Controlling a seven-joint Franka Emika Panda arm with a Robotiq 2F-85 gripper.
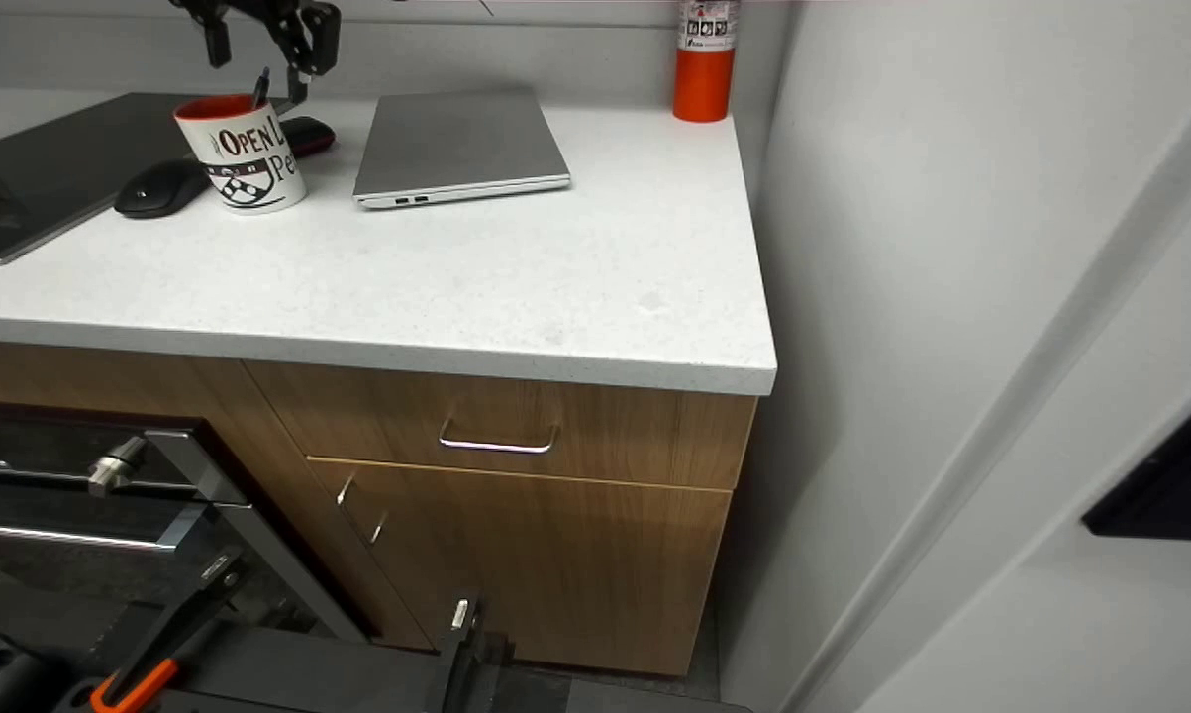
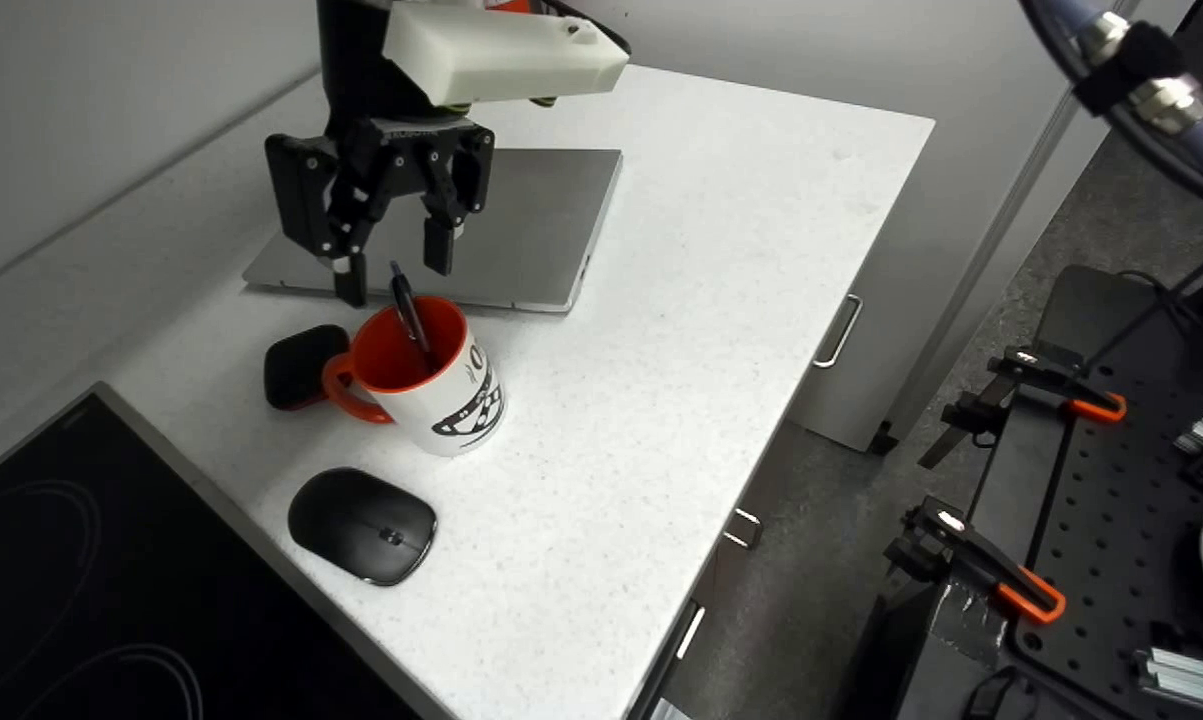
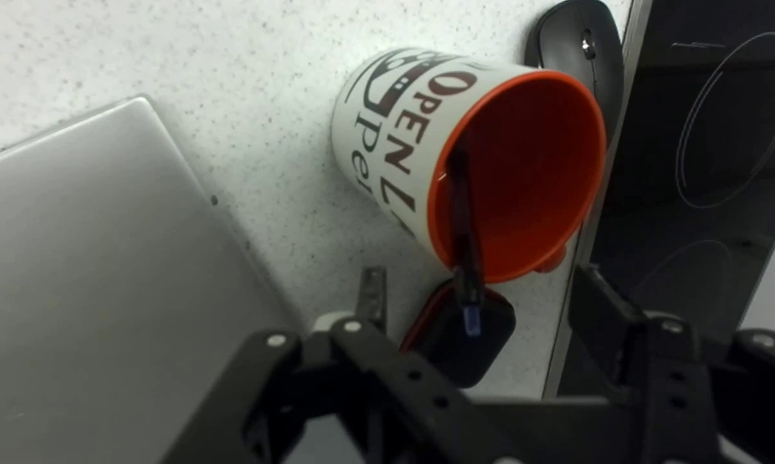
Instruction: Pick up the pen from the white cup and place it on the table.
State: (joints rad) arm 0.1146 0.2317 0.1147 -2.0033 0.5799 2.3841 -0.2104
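The white cup [image 1: 248, 163] stands upright on the table [image 1: 555, 277]; it also shows in an exterior view [image 2: 456, 405] and in the wrist view [image 3: 393, 129], with its red inside and handle. The dark pen [image 2: 411, 320] leans inside the cup with its upper end above the rim; it also shows in the wrist view [image 3: 468, 258]. Its lower end is hidden or dark inside the cup. My gripper [image 2: 395, 268] is open and empty above the cup, with its fingers apart. In the wrist view the pen's blue tip lies between the gripper's fingers [image 3: 480, 287], touching neither visibly.
A closed grey laptop [image 2: 531, 220] lies beside the cup. A black mouse [image 2: 361, 525] and a small black-and-red object [image 2: 303, 365] lie close to the cup. A black cooktop [image 2: 81, 590] is at the side. A red cylinder [image 1: 704, 84] stands near the wall.
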